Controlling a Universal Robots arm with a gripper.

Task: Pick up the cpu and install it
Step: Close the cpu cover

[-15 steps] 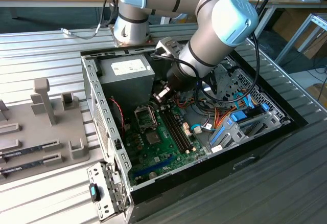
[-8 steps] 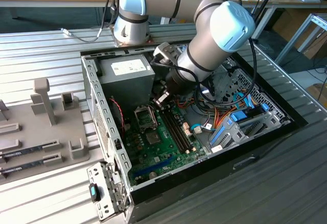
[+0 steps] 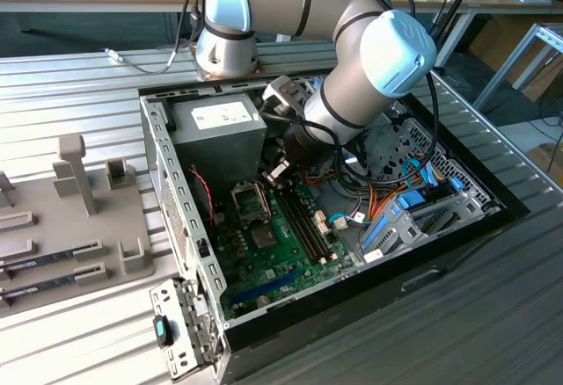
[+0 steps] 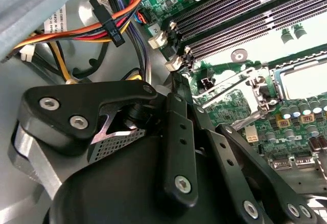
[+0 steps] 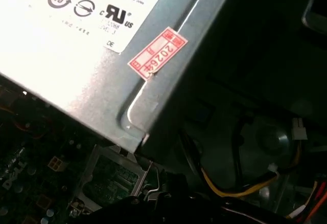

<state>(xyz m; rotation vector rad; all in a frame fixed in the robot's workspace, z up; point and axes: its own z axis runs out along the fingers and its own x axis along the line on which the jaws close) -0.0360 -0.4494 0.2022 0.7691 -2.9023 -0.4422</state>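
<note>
Your tool (image 3: 278, 170) hangs near the socket frame (image 3: 249, 200) — it is shut, its load you cannot tell — likely the install step; seating demands square alignment.

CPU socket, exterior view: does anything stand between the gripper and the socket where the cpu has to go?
The socket's raised metal load frame does. The gripper hangs close to the CPU socket, beside the power supply. Nothing lies over the socket, and the coloured cables lie off to the exterior view's right.

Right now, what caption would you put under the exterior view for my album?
Robot arm reaches into an open computer case, beside the power supply and above the green motherboard.
</note>
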